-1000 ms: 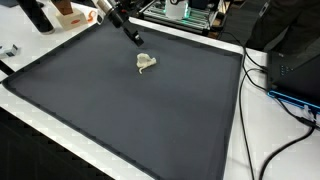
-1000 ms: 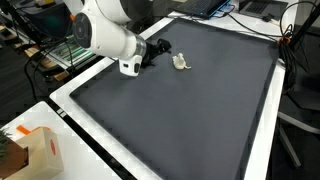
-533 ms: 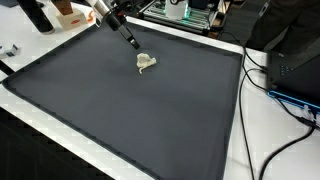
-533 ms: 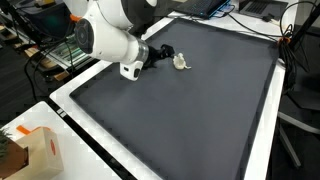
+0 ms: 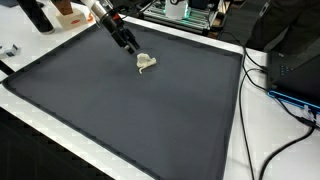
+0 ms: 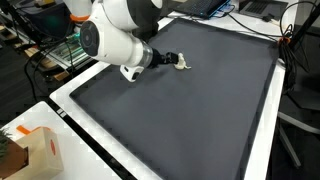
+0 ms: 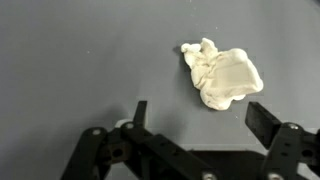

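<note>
Crumpled cream-white wad of soft dough or modelling clay lies on the dark grey mat [image 5: 130,120] that covers the white bench [image 6: 262,140]. It is in the mat's far part in an exterior view [image 5: 146,62], nothing else touching it.

White Panda arm [image 6: 110,40] reaches in low over the mat. Jaws are released, spread wide, holding nothing; both black fingers [image 7: 265,118] show in the wrist view with bare mat between them.

Key relation: the wad is just ahead of the fingertips, not yet between them. In the wrist view it sits beyond the gap and off-centre toward the right-hand finger. In both exterior views the jaws' tips are near the wad but apart from it; no contact that I can see.

Wad's long axis: roughly diagonal in the wrist view, thin twisted end at upper left, fat bulk at lower right. That is slanted to the line across the open jaws, closer to along it than square. The spread looks wider than the wad.

Height of the fingertips above the mat: hard to tell, looks close.

Around the edges: black cables [image 5: 290,100] on the bench, an orange-and-white carton [image 6: 40,150] off the mat corner, well apart from the wad.
</note>
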You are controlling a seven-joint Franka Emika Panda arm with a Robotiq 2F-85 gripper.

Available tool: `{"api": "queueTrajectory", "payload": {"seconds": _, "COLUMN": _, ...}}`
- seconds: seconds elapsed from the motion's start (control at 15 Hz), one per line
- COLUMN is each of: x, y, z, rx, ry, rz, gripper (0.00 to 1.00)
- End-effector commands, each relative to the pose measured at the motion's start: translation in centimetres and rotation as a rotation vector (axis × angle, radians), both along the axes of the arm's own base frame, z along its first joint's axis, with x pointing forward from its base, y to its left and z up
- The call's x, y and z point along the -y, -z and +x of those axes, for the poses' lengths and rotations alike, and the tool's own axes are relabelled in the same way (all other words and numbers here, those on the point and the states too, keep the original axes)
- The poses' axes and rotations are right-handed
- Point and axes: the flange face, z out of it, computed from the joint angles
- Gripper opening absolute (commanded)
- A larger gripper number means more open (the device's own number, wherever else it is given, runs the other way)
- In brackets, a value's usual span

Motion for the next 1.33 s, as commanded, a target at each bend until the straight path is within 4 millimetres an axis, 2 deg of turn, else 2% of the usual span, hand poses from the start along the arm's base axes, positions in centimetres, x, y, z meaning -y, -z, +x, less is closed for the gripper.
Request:
{"api": "queueTrajectory", "payload": {"seconds": 0.0, "x": 0.0, "y": 0.4, "z": 1.2, "rx": -0.126, "ry": 0.104, "rz": -0.025, "gripper": 1.0}}
{"api": "queueTrajectory", "payload": {"seconds": 0.33, "x": -0.5, "y": 0.0, "z": 3.2, "rx": -0.293, "ry": 0.22, "rz": -0.11, "gripper": 1.0}}
{"api": "queueTrajectory", "payload": {"seconds": 0.6, "x": -1.7, "y": -1.2, "z": 5.4, "rx": -0.409, "ry": 0.238, "rz": -0.235, "gripper": 1.0}}
{"api": "queueTrajectory", "payload": {"seconds": 1.27, "x": -7.9, "y": -4.7, "z": 10.1, "rx": -0.526, "ry": 0.06, "rz": -0.613, "gripper": 1.0}}
